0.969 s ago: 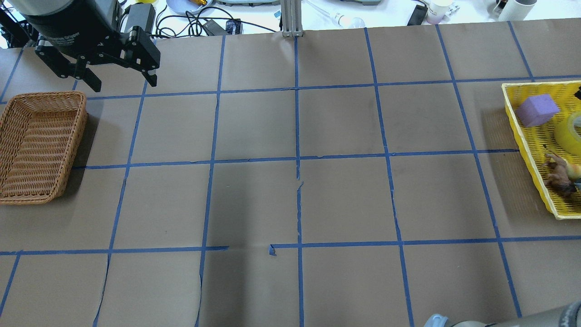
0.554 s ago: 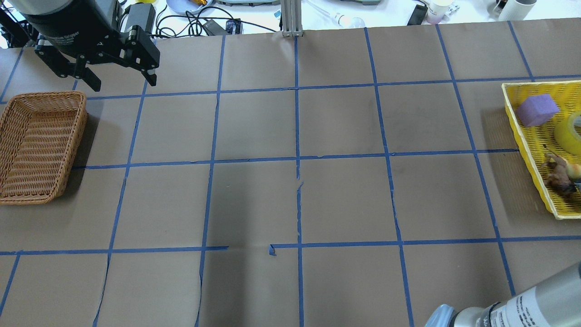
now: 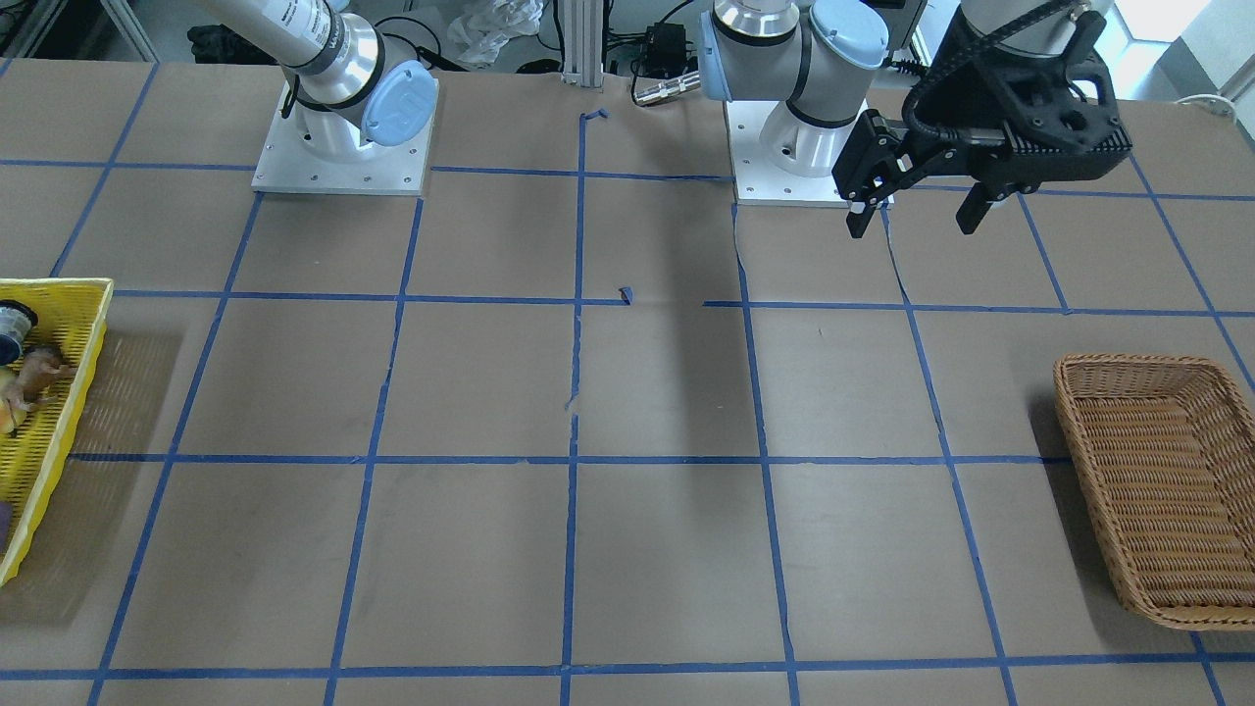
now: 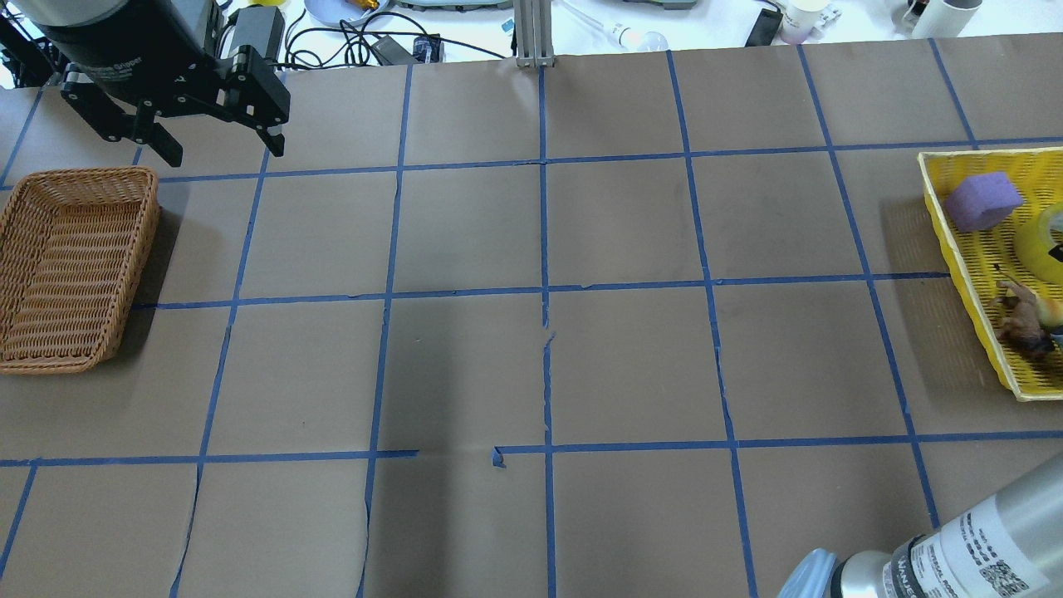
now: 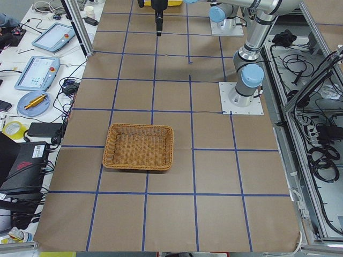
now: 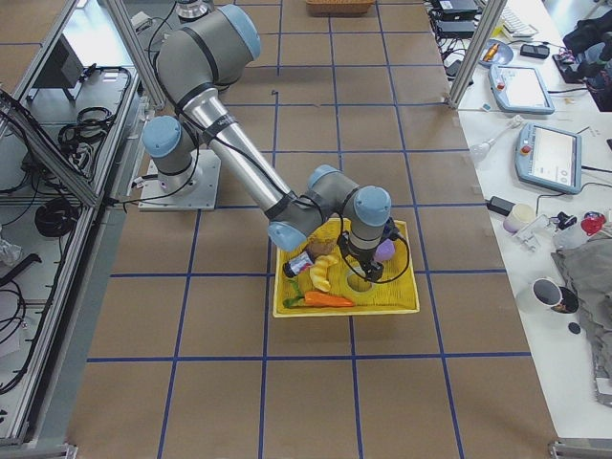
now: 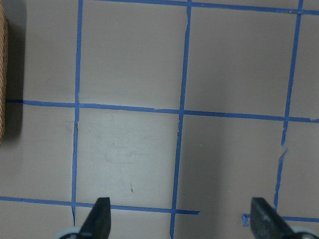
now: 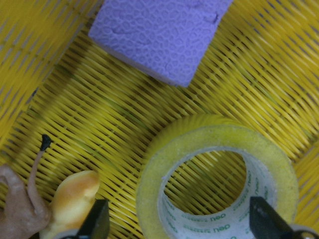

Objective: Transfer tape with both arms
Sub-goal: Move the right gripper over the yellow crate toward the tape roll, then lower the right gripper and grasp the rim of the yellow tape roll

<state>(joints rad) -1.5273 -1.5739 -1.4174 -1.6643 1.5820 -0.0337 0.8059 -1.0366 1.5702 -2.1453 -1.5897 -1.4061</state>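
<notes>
The yellow tape roll [image 8: 199,134] with a white inner core lies flat in the yellow tray [image 4: 955,241]. In the overhead view it [image 4: 1038,245] shows at the right edge. My right gripper [image 8: 182,221] is open just above the roll, one finger over its rim and the other off to one side, not touching. In the exterior right view it [image 6: 361,270] hangs over the tray. My left gripper [image 4: 226,149] is open and empty. It hovers high above the table's left-middle part, to the right of the wicker basket [image 4: 154,232]. It also shows in the front view [image 3: 912,224] and in its own wrist view [image 7: 180,219].
A purple foam block [image 8: 159,35], a toy horse [image 4: 1021,320] and an orange carrot [image 6: 320,299] share the tray with the tape. The wicker basket [image 3: 1079,392] holds nothing. Cables and tablets lie beyond the table's far edge.
My right arm's forearm has come further into the overhead view at the bottom right, and a black fingertip now shows by the tape. The left gripper has barely moved.
</notes>
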